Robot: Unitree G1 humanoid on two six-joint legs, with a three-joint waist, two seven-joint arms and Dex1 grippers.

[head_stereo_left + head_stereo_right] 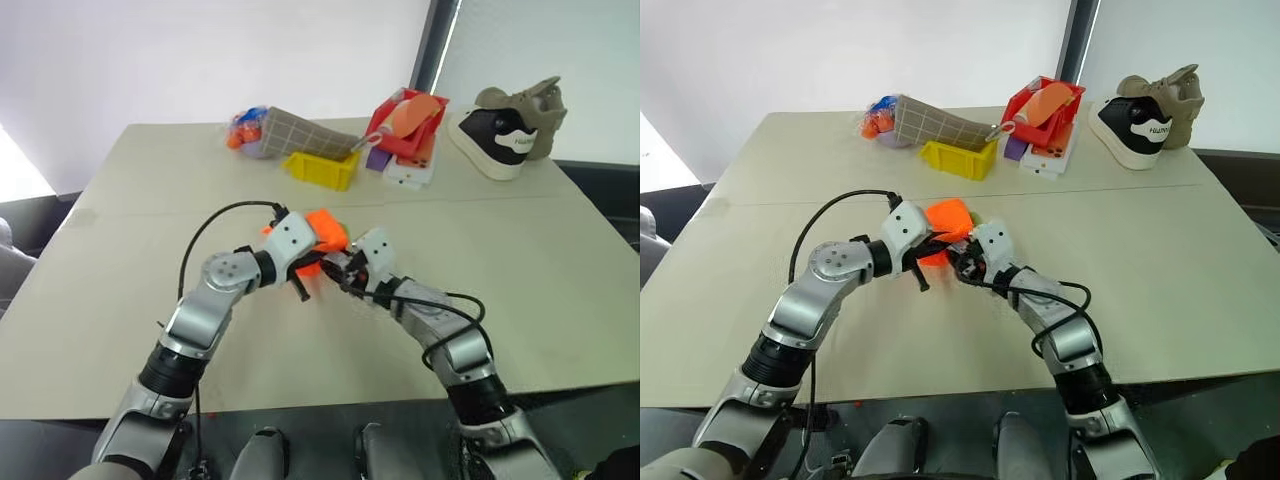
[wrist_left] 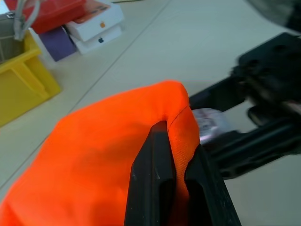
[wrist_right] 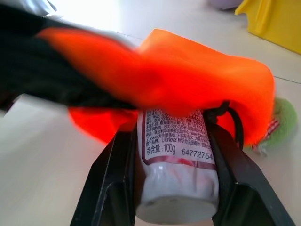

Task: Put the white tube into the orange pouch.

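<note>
1. Judging from both wrist views, the task was partly done: the white tube [image 3: 176,174] was entering the orange pouch [image 2: 108,155], its front end under the fabric and its rear end outside.
2. The left gripper [image 2: 176,188] was clamped shut on the pouch's edge, by which the pouch was held up.
3. The right gripper [image 3: 174,188] was closed partway on the tube, at the pouch's mouth.
4. Pushing the tube fully inside the pouch and releasing it were left to be done.
</note>
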